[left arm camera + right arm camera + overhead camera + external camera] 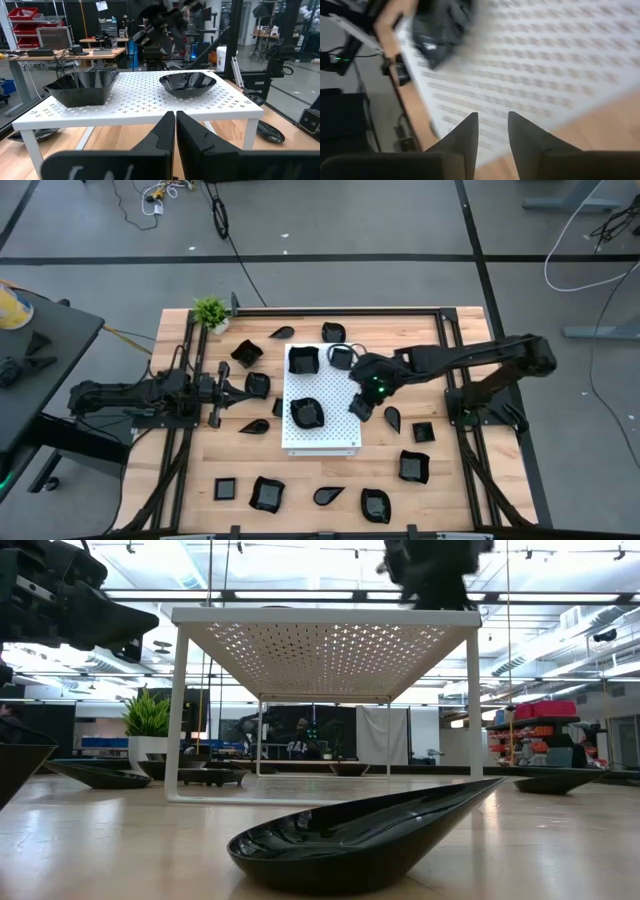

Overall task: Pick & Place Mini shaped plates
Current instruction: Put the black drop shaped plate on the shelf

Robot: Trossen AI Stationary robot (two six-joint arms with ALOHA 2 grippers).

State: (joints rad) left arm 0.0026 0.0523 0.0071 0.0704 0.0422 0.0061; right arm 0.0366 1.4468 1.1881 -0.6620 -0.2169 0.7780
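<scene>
Small glossy black plates lie scattered on the wooden table around a white perforated board. On the board sit a square plate and a wavy-edged one; a third is at its far right corner. My right gripper hangs open above the board's right edge with nothing between its fingers. My left gripper waits shut and level to the left of the board, touching nothing. A teardrop plate rests on the table near the front.
Loose plates lie right of the board, along the front and on the left. A small green plant stands at the far left corner. Black frame rails border the table.
</scene>
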